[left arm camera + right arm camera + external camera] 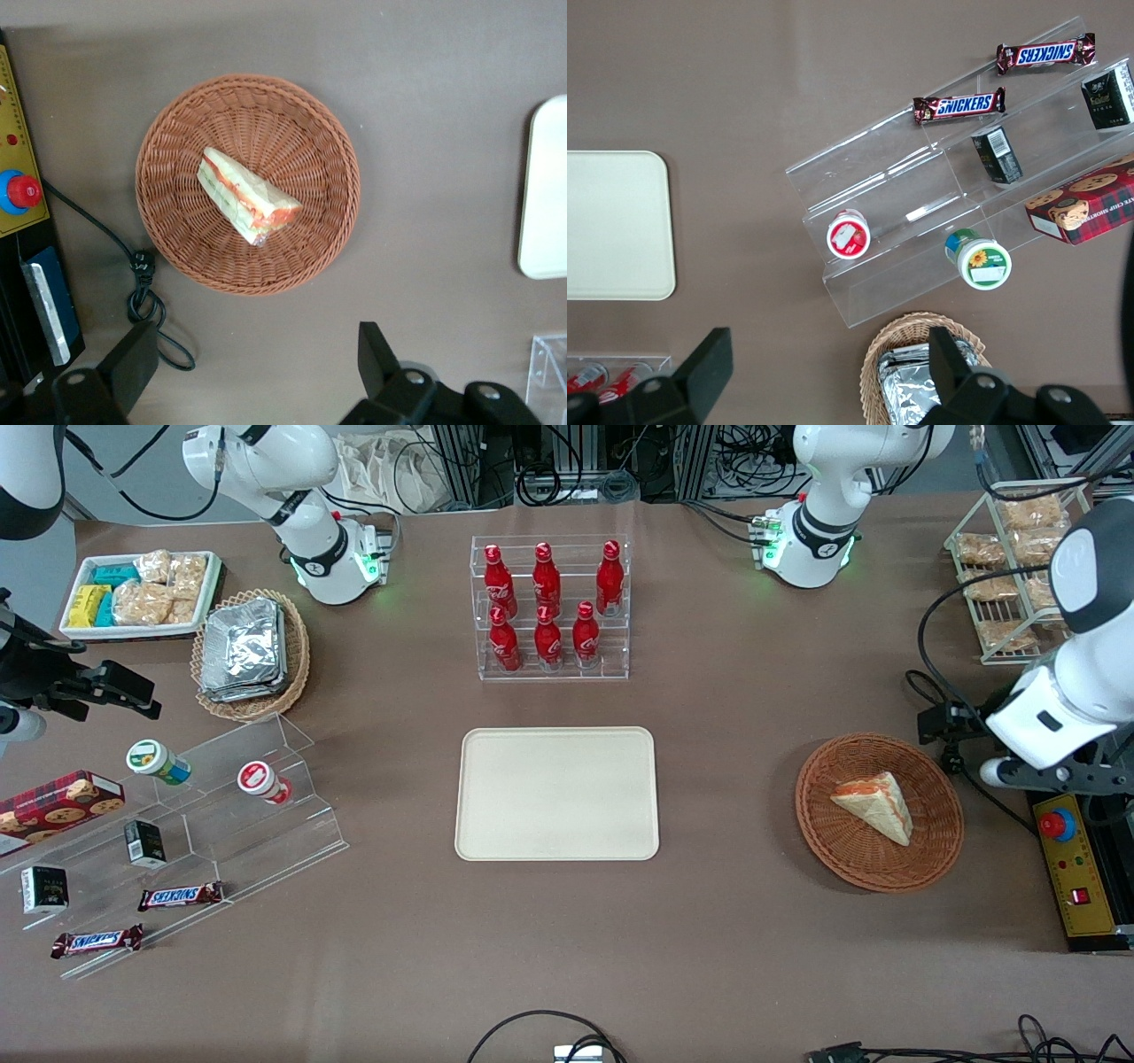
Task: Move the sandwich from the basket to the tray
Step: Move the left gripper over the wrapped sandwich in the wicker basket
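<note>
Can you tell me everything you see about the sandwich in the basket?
The sandwich is a small triangle wedge of pale bread with orange-red and green filling showing along its cut edge, and it looks wrapped in clear film. It lies flat in the middle of the round brown wicker basket, touching only the basket. The open pincer hangs above the table beside the basket, not touching the sandwich.
</note>
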Available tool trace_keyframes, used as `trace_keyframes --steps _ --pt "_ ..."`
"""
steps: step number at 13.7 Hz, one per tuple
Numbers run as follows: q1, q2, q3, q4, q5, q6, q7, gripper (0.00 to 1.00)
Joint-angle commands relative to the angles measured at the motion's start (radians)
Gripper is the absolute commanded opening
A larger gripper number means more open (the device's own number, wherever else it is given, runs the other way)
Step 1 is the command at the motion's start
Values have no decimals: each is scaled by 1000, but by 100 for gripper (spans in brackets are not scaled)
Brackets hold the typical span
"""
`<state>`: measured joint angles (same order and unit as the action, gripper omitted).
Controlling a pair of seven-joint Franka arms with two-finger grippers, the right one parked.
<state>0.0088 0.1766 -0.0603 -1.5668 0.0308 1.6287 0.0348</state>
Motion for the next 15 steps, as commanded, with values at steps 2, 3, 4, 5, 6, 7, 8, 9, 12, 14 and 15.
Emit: trace_keyframes --steps 2,3,4,5,6,7,8,9,12,14,15 --pt "14 40 -13 60 -11 -29 -49 100" --pt "14 58 -13 70 -12 -27 -44 100" --pt "14 85 -13 123 -11 -39 -44 100" --pt "13 108 -15 152 -2 -43 -47 100" --pt "14 113 -13 154 -11 -52 -53 100" --pt "16 113 -12 143 -11 -61 -56 100" --pt "16 112 -10 124 -6 -73 -61 100" --pt "16 109 -3 107 -5 -70 -97 100" --pt "16 106 5 38 -2 -52 -323 100" --pt "17 74 8 -71 -5 53 -348 100" --pt "37 52 8 -135 -5 113 -360 100"
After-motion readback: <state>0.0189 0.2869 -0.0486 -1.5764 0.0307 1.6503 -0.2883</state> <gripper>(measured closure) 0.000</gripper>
